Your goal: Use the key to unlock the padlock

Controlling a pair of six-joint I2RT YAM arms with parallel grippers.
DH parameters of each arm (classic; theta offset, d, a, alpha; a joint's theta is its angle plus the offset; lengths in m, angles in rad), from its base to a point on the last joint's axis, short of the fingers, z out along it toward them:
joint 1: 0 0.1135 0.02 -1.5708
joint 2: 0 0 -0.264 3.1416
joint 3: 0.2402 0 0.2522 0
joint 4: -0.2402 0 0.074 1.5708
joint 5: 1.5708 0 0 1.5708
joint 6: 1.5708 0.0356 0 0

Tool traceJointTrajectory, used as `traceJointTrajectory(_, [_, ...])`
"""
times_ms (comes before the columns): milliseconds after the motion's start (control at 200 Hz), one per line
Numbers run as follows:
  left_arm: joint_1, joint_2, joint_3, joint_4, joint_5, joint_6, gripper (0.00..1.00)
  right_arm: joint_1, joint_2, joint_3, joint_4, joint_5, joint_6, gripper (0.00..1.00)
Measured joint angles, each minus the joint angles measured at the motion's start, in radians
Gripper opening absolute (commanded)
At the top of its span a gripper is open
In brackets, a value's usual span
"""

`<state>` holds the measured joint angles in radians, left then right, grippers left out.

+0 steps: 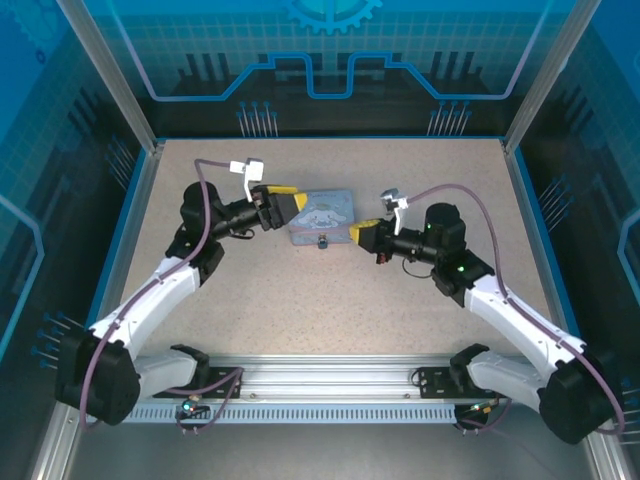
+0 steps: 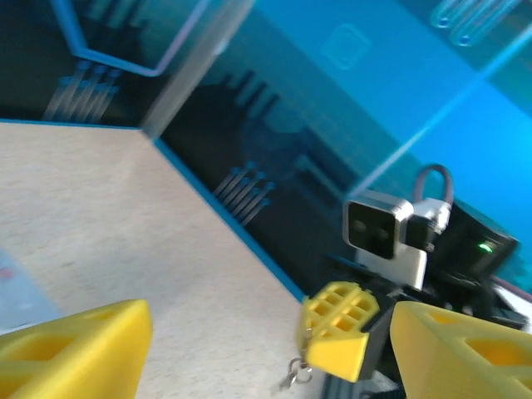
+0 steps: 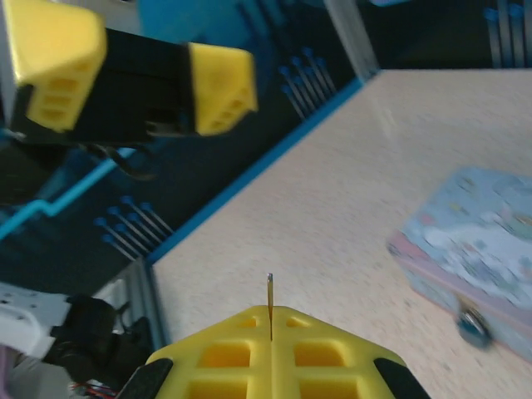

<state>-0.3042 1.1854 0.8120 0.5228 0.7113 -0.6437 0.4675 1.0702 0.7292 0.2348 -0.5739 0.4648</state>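
My right gripper [image 3: 270, 314] was clenched on the key [image 3: 270, 293], blade poking out. The left gripper [image 1: 291, 203] hung released beside the tin [image 1: 325, 212]; the padlock [image 1: 323, 241], I think, sat at its front.

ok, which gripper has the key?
The right gripper: its yellow fingers are shut with the thin key poking out between them. The left gripper has its fingers wide apart.
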Motion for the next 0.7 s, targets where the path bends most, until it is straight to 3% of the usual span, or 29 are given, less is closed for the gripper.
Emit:
traceJointTrajectory(125, [-0.029, 0.066, 0.012, 0.106, 0.063, -0.05, 0.63, 0.004, 0.067, 0.081, 0.069, -0.098, 0.0, 0.04])
traceJointTrajectory(230, [-0.048, 0.111, 0.029, 0.142, 0.094, -0.066, 0.62, 0.015, 0.109, 0.132, 0.104, -0.141, 0.001, 0.04])
traceJointTrajectory(355, [-0.071, 0.128, 0.035, 0.164, 0.113, -0.066, 0.61, 0.026, 0.15, 0.164, 0.136, -0.157, 0.005, 0.04])
traceJointTrajectory(700, [-0.08, 0.132, 0.051, 0.172, 0.136, -0.062, 0.46, 0.04, 0.209, 0.17, 0.176, -0.167, 0.04, 0.04])
